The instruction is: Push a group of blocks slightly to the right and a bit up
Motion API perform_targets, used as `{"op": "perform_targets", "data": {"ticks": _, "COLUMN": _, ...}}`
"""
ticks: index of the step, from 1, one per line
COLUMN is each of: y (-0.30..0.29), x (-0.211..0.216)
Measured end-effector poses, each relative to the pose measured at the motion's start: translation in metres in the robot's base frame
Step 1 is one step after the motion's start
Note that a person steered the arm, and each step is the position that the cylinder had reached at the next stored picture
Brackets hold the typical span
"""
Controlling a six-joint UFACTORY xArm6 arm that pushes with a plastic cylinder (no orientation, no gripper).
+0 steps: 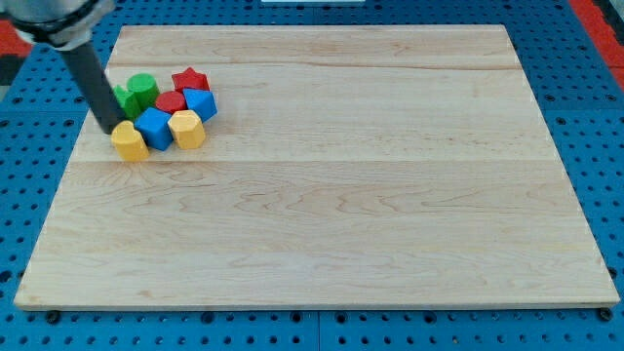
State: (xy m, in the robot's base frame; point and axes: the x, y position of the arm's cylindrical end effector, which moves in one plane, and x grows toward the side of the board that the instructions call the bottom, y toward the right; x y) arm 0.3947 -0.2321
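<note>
A tight cluster of blocks sits at the upper left of the wooden board [322,195]. It holds a red star [190,79], a green cylinder [143,91], a red cylinder [171,101], a blue block [201,103], a blue cube [154,128], a yellow hexagonal block [187,128], a yellow block [129,141] and a green block [123,99] partly hidden behind the rod. My tip [107,129] is at the cluster's left edge, just above and left of the yellow block and touching or nearly touching it.
The board lies on a blue perforated table [29,175]. The dark rod rises from the tip toward the view's top left corner.
</note>
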Motion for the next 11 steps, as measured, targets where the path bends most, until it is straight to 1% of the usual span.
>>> {"op": "perform_targets", "data": {"ticks": 1, "y": -0.046, "x": 0.003}}
{"op": "perform_targets", "data": {"ticks": 2, "y": -0.072, "x": 0.005}}
{"op": "perform_targets", "data": {"ticks": 3, "y": -0.065, "x": -0.015}}
{"op": "perform_targets", "data": {"ticks": 4, "y": -0.018, "x": -0.033}}
{"op": "perform_targets", "data": {"ticks": 5, "y": 0.018, "x": -0.034}}
{"op": "perform_targets", "data": {"ticks": 6, "y": 0.026, "x": -0.053}}
{"op": "perform_targets", "data": {"ticks": 7, "y": 0.027, "x": -0.056}}
{"op": "perform_targets", "data": {"ticks": 8, "y": 0.050, "x": -0.075}}
{"op": "perform_targets", "data": {"ticks": 9, "y": 0.072, "x": -0.079}}
{"op": "perform_targets", "data": {"ticks": 11, "y": 0.140, "x": -0.073}}
